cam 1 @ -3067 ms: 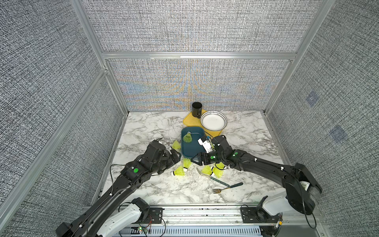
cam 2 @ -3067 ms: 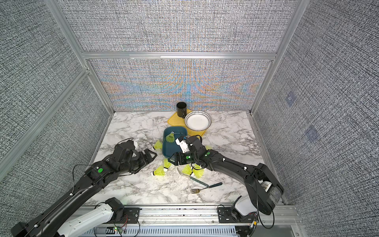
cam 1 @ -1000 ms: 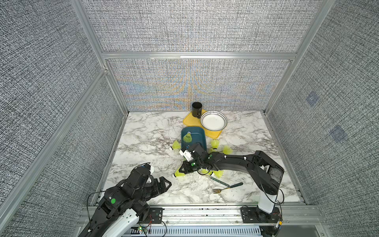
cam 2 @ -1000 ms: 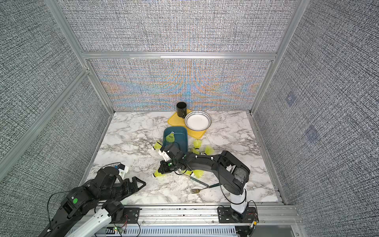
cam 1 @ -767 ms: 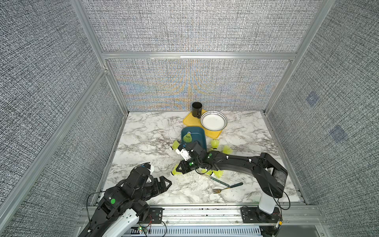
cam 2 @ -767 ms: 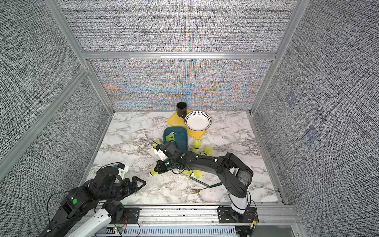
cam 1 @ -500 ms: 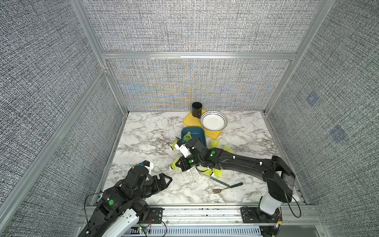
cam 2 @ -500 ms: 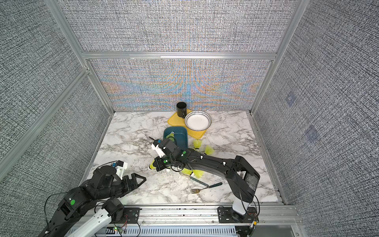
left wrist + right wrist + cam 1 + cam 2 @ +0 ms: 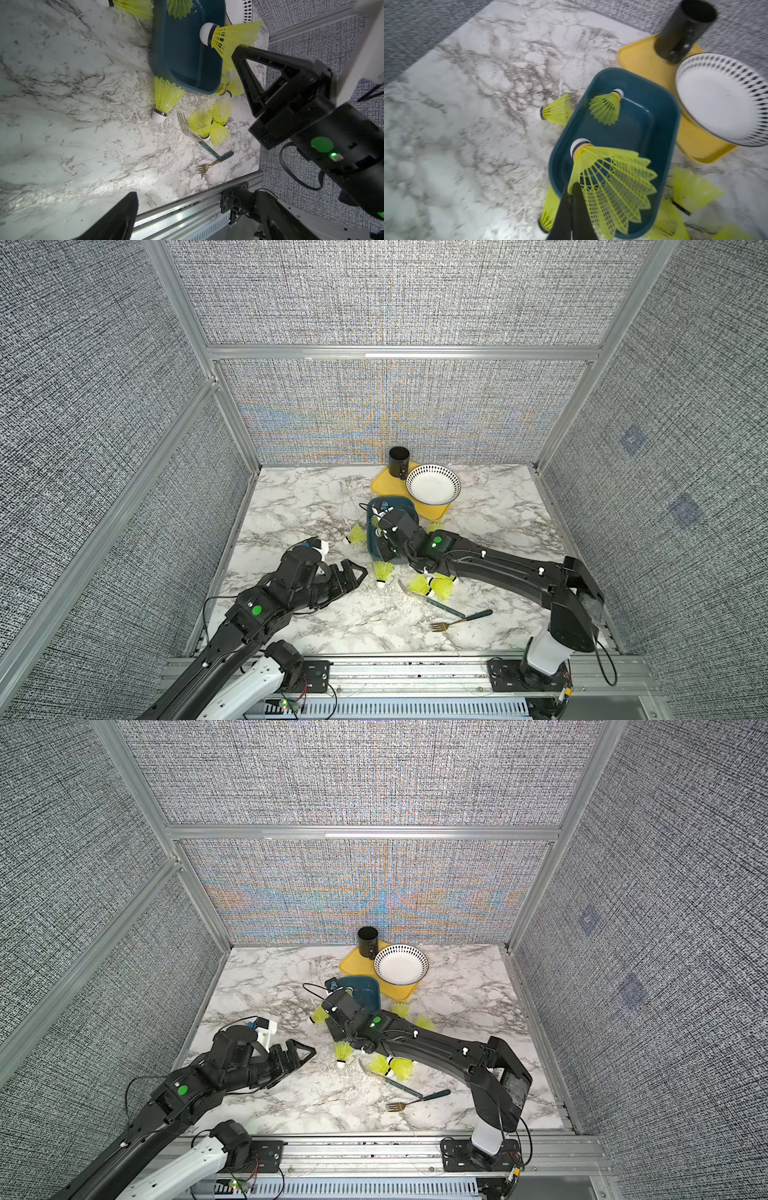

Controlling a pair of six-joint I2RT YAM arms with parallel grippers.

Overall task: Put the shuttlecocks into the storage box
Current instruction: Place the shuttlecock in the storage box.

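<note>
While the right gripper (image 9: 571, 188) pinches the skirt edge of one shuttlecock (image 9: 608, 176), I read its jaws as nearly together, with only yellow mesh between them. The held one sticks out past the fingertips, white tip forward. It sits over the near end of the storage box (image 9: 671, 116), inside the rim line. Can't tell if the tip touches the box floor. The left wrist view agrees: that shuttlecock (image 9: 228, 35) is roughly level, tip over the box interior (image 9: 182, 52), skirt out toward the box's right wall.

A second shuttlecock (image 9: 606, 108) lies on its side at the far end of the box.

Loose ones on the marble table (image 9: 311, 506):
- One lies just outside the box's left wall (image 9: 356, 534).
- One lies at the box's near corner (image 9: 381, 571), skirt toward the box, tip pointing away.
- A cluster of three (image 9: 432, 585) sits under the right forearm, against the tines of the silver fork (image 9: 428, 599).
- Two more lie off the box's right side (image 9: 400, 1009).

My left gripper (image 9: 359, 578) has its jaws spread wide with nothing between them. It is well above the table, left of the near-corner shuttlecock, close to it but apart.

The gold fork (image 9: 457, 620) lies nearer the front rail. The yellow tray (image 9: 386, 485), white bowl (image 9: 433, 487) and black cup (image 9: 399, 462) sit behind the box, and the tray's edge meets the box's far end.
</note>
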